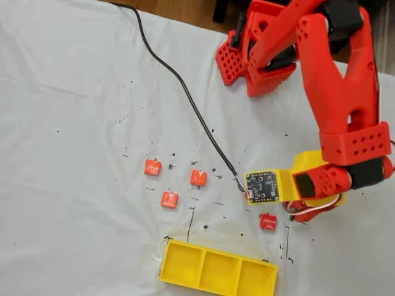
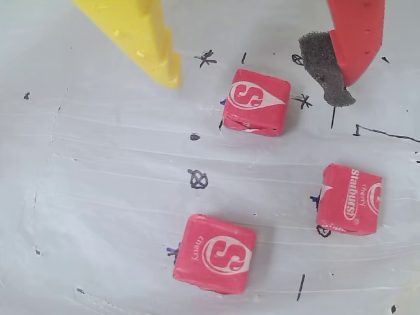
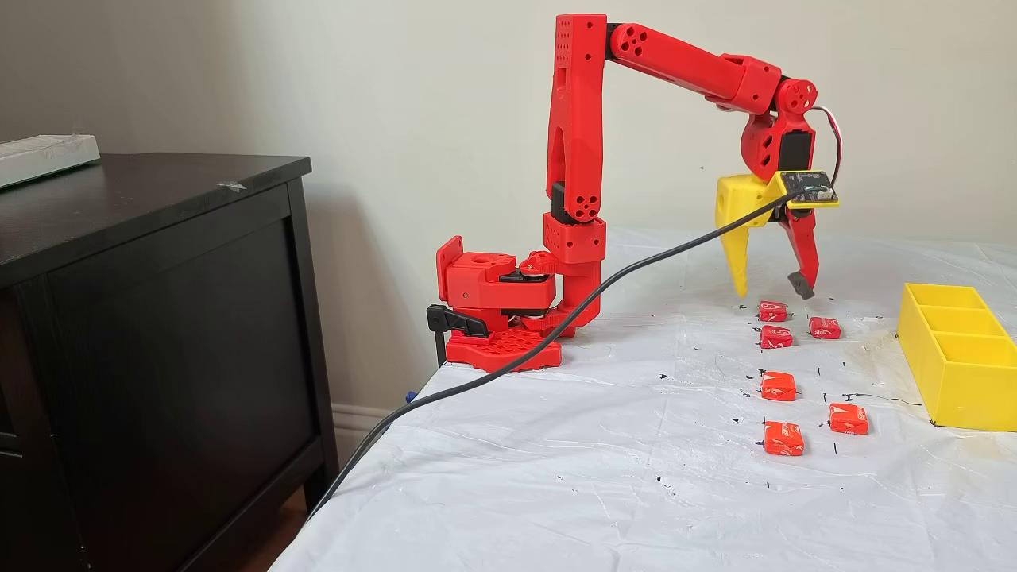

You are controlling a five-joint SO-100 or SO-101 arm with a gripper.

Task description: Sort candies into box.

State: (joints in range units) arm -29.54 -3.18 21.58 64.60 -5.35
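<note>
Here we judge the first pick is in hand: the gripper (image 3: 769, 294) hangs above the table with its yellow and red fingers spread wide and nothing between them, poised over the group of candies farthest from the side camera. In the wrist view the nearest candy (image 2: 256, 102) lies between the two fingertips but below them, not yet touched. Next, we think, the arm must drop straight down so the fingers straddle that candy, then close on it, lift, and carry it to the box. In the side fixed view we count six candies: three in a cluster under the gripper, namely one (image 3: 772, 311), a second (image 3: 775, 337) and a third (image 3: 824, 327), all near the box's far end, and three more, (image 3: 778, 386), (image 3: 848, 418) and (image 3: 783, 438), beside the box's near end. The box has three sections in a row, and all three look empty in the top fixed view (image 1: 217, 270). We count one box and one arm.
</note>
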